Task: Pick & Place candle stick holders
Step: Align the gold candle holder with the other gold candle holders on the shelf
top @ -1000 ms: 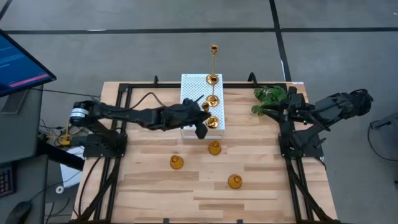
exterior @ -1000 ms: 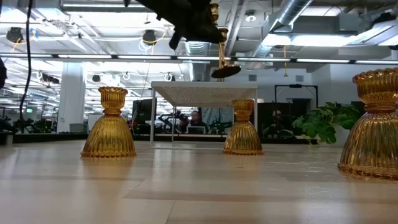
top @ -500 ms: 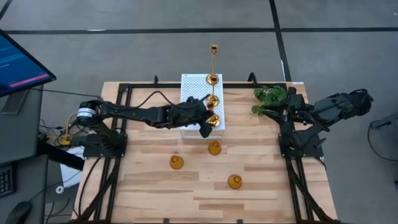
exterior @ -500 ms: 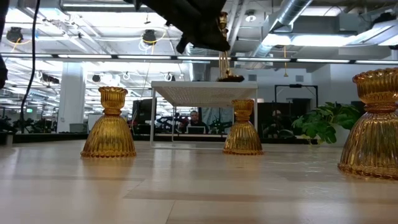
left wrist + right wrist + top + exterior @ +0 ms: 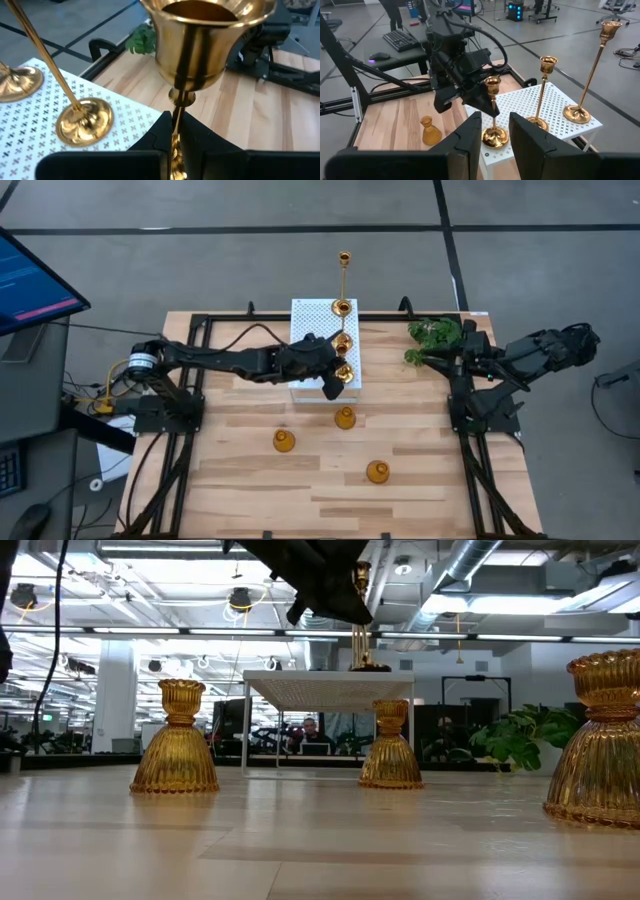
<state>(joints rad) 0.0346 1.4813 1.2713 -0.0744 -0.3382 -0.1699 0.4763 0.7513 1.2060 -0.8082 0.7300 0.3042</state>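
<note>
Three gold candle stick holders with thin stems stand on a white perforated box [image 5: 312, 330]: a tall one [image 5: 343, 280], a middle one [image 5: 543, 90] and a short one [image 5: 492, 112]. My left gripper [image 5: 330, 383] reaches in from the table's left and is shut on the short one. Three squat amber holders [image 5: 345, 418] [image 5: 284, 441] [image 5: 377, 472] rest on their wide bases on the wooden table in front of the box. My right gripper [image 5: 495, 132] hangs open above the table's right side, with nothing between its fingers. My left gripper pinches the short holder's thin stem [image 5: 176, 132] between its two fingers, just below the cup [image 5: 207, 45]. The fingers come nearly level from the table's left and lie across the stem. The holder stands upright, its round base [image 5: 494, 138] on the box's top by the near right corner.
A green leafy plant [image 5: 435, 335] sits at the table's far right, close to my right arm. Black frame rails run along both sides of the table. Bare wood lies along the near edge, around the amber holders.
My left gripper has gone a little toward the table's right with the short holder. The holder hung tilted with its base above the box; it has now turned upright and its base has come down onto the box's top.
</note>
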